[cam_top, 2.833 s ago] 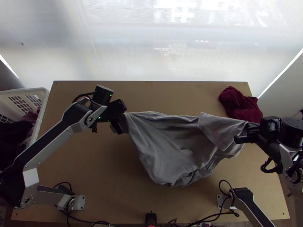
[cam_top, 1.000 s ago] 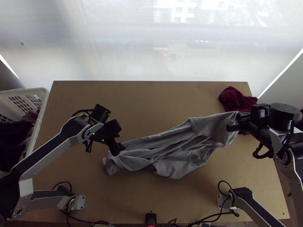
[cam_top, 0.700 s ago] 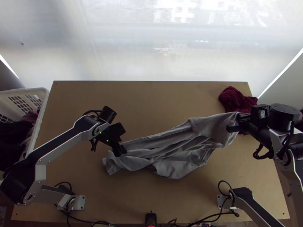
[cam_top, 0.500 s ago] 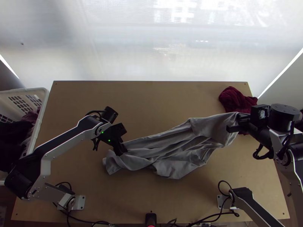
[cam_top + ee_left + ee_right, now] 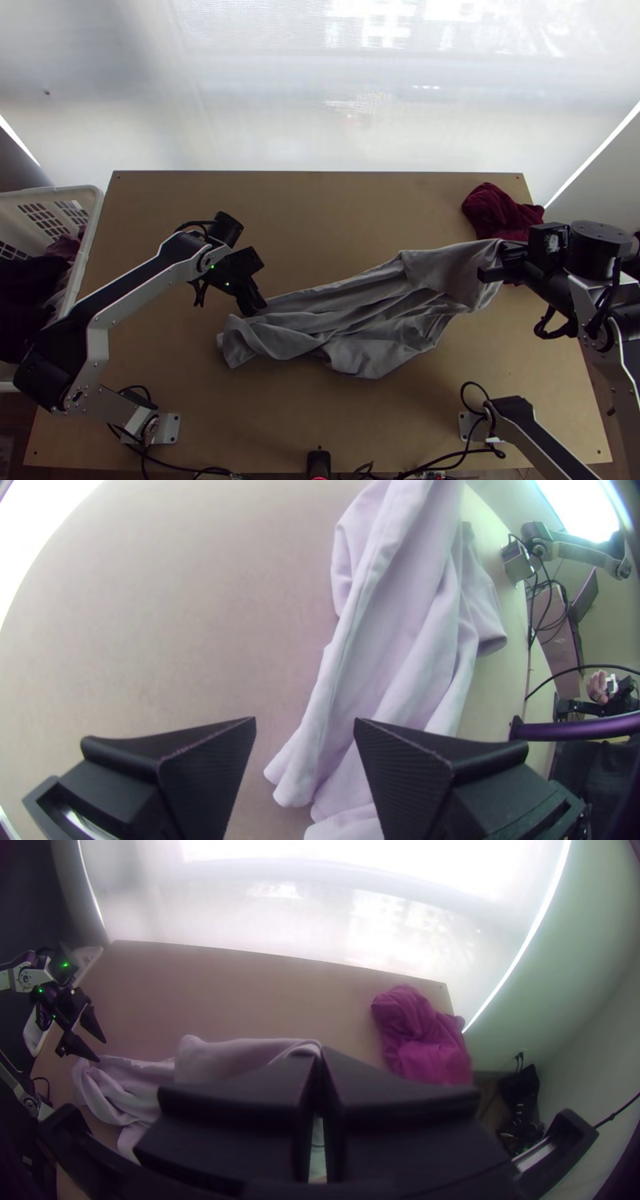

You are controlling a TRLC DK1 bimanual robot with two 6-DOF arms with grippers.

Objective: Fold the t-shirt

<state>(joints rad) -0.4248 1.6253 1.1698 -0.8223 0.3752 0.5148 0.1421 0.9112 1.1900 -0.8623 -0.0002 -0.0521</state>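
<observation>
Pale t-shirt (image 5: 230, 1057) between the closed jaws

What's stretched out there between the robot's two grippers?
The grey t-shirt, bunched in long folds: it runs from beside the left gripper to the right gripper, which pinches one end. The top view shows this.

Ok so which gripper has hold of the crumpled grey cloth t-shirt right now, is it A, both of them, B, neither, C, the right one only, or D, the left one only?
C: the right gripper is closed on one end of the grey t-shirt, while the left gripper stands open with no cloth pinched between its fingers.
</observation>
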